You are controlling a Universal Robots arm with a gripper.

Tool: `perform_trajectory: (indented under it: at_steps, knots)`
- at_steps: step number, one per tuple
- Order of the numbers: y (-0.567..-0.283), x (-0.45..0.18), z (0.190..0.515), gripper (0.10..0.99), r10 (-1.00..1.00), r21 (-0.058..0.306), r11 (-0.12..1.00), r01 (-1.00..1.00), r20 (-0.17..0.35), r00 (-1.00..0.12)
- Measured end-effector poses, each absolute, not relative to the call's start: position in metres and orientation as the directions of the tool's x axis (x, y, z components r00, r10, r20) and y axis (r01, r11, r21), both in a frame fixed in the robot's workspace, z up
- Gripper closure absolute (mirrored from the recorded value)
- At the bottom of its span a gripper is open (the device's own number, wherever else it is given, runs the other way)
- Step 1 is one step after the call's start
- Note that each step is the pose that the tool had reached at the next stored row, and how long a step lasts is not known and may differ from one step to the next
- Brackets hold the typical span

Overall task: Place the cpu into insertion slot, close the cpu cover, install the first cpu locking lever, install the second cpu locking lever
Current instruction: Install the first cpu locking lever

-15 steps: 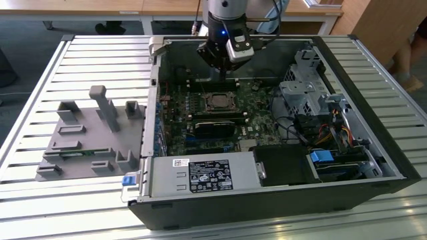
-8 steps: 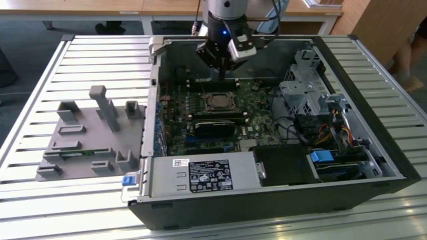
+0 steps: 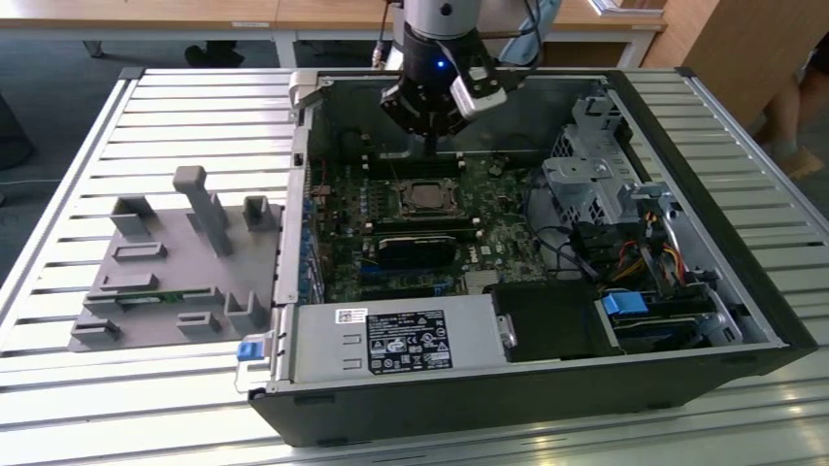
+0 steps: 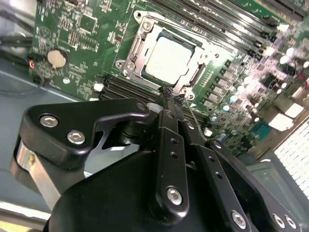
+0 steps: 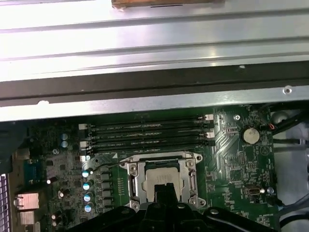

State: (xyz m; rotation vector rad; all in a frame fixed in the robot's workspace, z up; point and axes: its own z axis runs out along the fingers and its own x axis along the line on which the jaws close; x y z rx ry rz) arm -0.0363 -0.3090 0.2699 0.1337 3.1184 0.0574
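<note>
A: Position of gripper (image 3: pixel 434 146)?
B: Above the far part of the green circuit board (image 3: pixel 506 228) inside the open computer case (image 3: pixel 725 291), just beyond the insertion slot (image 3: pixel 424 199). Fingers (image 4: pixel 170 99) pressed together — nothing between them — tips hanging just beside the slot's rim in the second wrist view.

A: Location of cpu (image 4: pixel 168 58)?
B: Seated flat in the slot, silvery top exposed. Cpu cover (image 4: pixel 140 46) down around it as a metal frame; also seen in the first wrist view (image 5: pixel 161 176).

A: Surroundings?
B: Long memory slots (image 5: pixel 145 133) on the slot's far side; grey power supply box (image 3: pixel 395 340) at the near edge; grey parts tray (image 3: pixel 169 272) on the slatted table (image 3: pixel 78 388), at the exterior view's left.
</note>
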Motion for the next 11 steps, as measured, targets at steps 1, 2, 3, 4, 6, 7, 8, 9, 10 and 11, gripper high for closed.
perform_trajectory:
  at_steps: [1, 2, 3, 4, 6, 7, 8, 9, 10, 11]
  knots:
    - [-0.3089, -0.0364, 0.2698, 0.980, 0.073, 0.038, 0.997, 0.072, -0.018, -0.997]
    - [-0.3089, -0.0365, 0.2698, 0.980, 0.060, 0.038, 0.998, 0.059, -0.018, -0.998]
    - [-0.3088, -0.0366, 0.2697, 0.980, 0.047, 0.038, 0.998, 0.046, -0.018, -0.999]
    - [-0.3088, -0.0369, 0.2697, 0.980, 0.035, 0.037, 0.999, 0.034, -0.018, -0.999]
    - [-0.3088, -0.0380, 0.2695, 0.980, 0.020, 0.038, 0.999, 0.019, -0.018, -1.000]
    - [-0.3088, -0.0390, 0.2694, 0.980, 0.018, 0.038, 0.999, 0.017, -0.018, -1.000]
    - [-0.3088, -0.0402, 0.2694, 0.980, 0.018, 0.038, 0.999, 0.017, -0.018, -1.000]
    - [-0.3088, -0.0412, 0.2693, 0.980, 0.018, 0.039, 0.999, 0.017, -0.018, -1.000]
    - [-0.3088, -0.0425, 0.2693, 0.980, 0.018, 0.039, 0.999, 0.017, -0.018, -1.000]
    - [-0.3088, -0.0447, 0.2691, 0.980, 0.018, 0.040, 0.999, 0.017, -0.018, -1.000]
